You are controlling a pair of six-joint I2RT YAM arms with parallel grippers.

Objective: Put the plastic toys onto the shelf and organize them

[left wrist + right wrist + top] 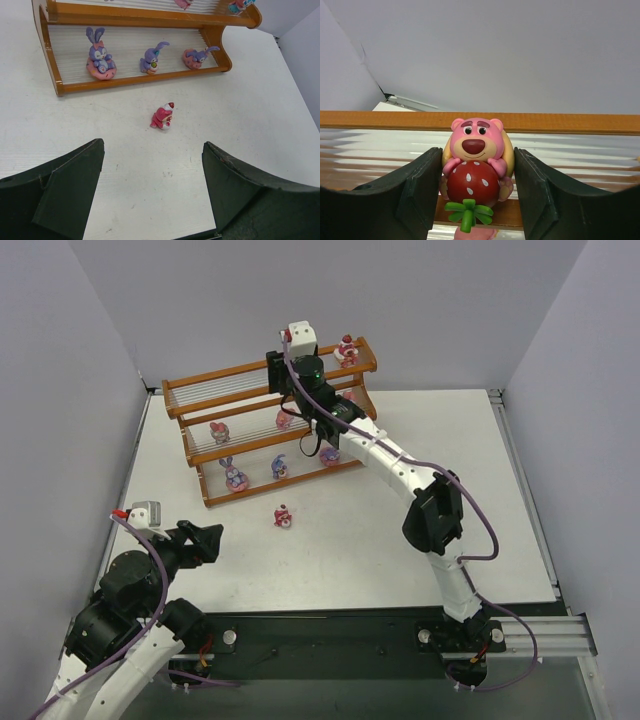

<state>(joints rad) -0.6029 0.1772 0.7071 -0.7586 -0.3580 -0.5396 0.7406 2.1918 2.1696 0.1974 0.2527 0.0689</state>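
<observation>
My right gripper (pixel 477 172) is shut on a pink bear toy hugging a red strawberry (pixel 476 150), both pads against its sides, held over the top tier of the wooden shelf (pixel 580 122). In the top view that gripper (pixel 282 375) hovers at the shelf's top tier (pixel 215 374) and hides the bear. A red-and-pink toy (pixel 283 516) stands alone on the table in front of the shelf. My left gripper (pixel 152 155) is open and empty, well above the table, a little short of that toy (pixel 163 117).
One toy (pixel 347 350) stands at the right end of the top tier. The middle tier holds three (pixel 219 432) (pixel 285 420). Three purple bunny figures (pixel 99 55) (pixel 151 59) (pixel 196 56) fill the bottom tier. Grey walls close in on three sides.
</observation>
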